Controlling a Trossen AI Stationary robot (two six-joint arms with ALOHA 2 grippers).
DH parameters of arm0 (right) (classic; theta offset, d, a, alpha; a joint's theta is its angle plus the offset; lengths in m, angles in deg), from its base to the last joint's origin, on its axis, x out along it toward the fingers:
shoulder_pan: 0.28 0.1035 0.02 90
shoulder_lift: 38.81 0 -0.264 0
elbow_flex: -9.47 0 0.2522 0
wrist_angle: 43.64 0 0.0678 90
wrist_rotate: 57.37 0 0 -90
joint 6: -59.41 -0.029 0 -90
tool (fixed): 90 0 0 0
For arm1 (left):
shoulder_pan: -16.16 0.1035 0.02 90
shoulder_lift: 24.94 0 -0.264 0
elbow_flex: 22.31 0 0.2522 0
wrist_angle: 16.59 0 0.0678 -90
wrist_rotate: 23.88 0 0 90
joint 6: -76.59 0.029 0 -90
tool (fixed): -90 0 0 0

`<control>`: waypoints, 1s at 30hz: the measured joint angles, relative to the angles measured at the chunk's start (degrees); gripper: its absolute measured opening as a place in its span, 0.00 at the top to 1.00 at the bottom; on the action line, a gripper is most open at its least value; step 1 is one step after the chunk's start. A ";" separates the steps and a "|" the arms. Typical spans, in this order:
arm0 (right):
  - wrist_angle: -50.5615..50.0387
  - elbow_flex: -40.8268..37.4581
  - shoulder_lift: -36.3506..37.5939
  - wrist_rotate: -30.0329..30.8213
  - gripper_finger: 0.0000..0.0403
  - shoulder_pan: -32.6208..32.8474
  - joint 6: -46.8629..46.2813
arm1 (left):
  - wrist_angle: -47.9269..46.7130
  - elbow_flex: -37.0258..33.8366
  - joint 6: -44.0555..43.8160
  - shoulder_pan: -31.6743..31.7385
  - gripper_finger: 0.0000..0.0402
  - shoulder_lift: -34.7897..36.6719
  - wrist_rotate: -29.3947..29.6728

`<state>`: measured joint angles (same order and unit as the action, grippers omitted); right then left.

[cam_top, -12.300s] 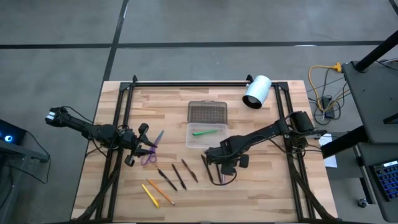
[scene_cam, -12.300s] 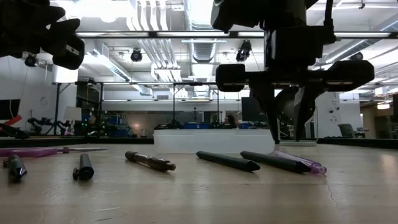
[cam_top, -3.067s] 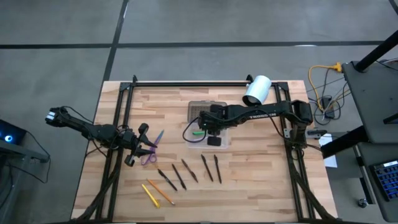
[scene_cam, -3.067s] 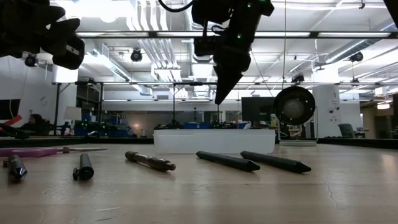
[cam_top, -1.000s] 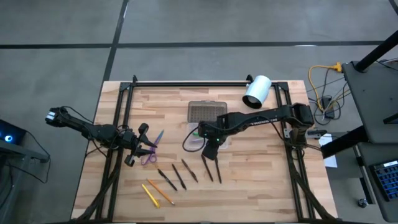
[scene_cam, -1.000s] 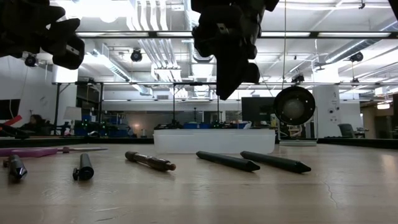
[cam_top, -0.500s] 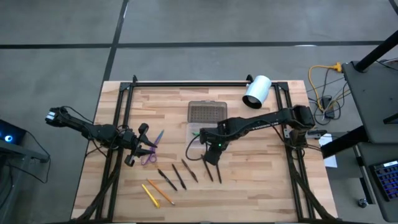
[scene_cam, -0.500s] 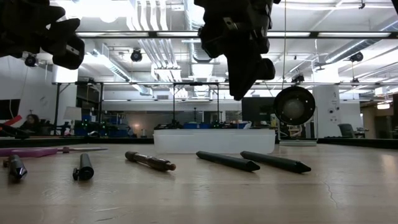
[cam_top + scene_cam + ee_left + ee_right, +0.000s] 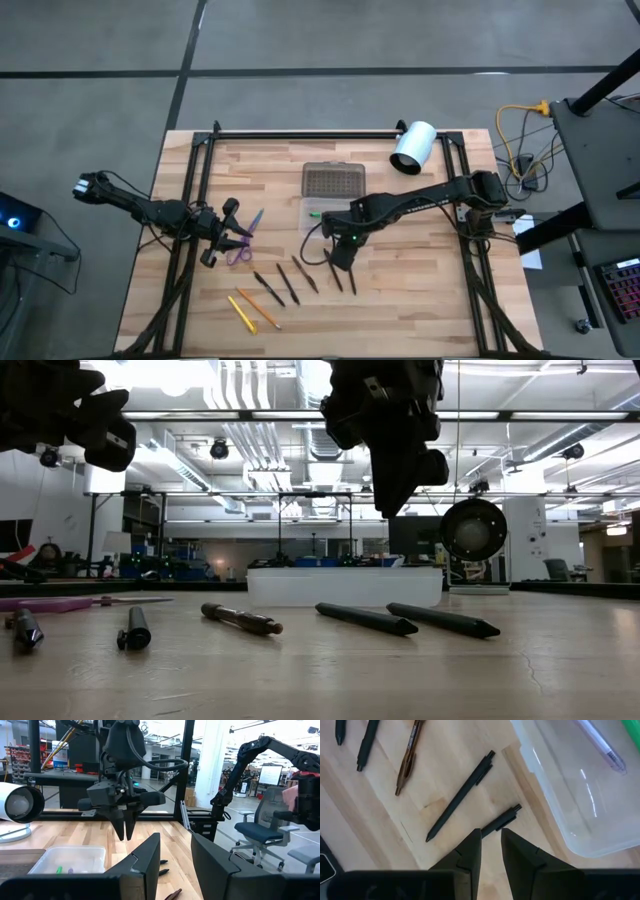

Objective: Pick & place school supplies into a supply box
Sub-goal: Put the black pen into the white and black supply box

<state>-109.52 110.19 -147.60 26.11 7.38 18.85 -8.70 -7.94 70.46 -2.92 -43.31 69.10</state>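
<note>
2 dark pens (image 9: 338,271) lie side by side on the table (image 9: 420,290), at 6 o'clock of the supply box (image 9: 312,214). Right gripper (image 9: 392,508) hangs above them, fingers (image 9: 470,851) slightly spread, holding nothing. Green and pinkish pens already lie in the box. Left gripper (image 9: 222,243) waits near the purple scissors (image 9: 243,236) at 9 o'clock, jaws apart, empty.

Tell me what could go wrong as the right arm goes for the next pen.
The right hand hovers with a narrow gap over two black pens lying close together: one beside another. It could nudge or pinch both.

The clear box sits right beside them, so a descending finger might clip its rim and shift it.
</note>
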 joint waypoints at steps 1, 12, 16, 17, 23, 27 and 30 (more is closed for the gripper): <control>-0.01 0.00 0.00 0.00 0.83 0.02 0.00 | -0.01 0.01 0.02 -0.01 0.76 0.00 0.00; 0.04 0.00 0.00 -1.70 0.83 1.30 0.36 | -0.01 0.02 0.00 -0.02 0.76 0.00 0.02; 0.46 0.01 0.00 -2.98 0.83 1.70 0.47 | 0.00 0.01 0.02 -0.01 0.76 0.00 0.00; 0.46 0.00 0.00 -2.97 0.83 1.62 0.48 | 0.00 0.00 0.02 -0.02 0.76 0.00 0.02; 0.48 0.00 0.00 -2.87 0.83 2.55 -0.21 | -0.01 0.01 0.01 -0.02 0.76 0.00 0.02; 0.44 0.02 -0.08 -3.65 0.83 3.75 -2.32 | -0.01 0.00 0.00 -0.01 0.76 0.00 0.01; 0.18 0.02 -0.77 -3.65 0.83 3.86 -8.87 | -0.02 0.00 0.00 0.00 0.76 0.00 0.00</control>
<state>-109.33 110.21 -148.37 22.46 11.25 9.98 -8.72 -7.94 70.46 -2.92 -43.31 69.10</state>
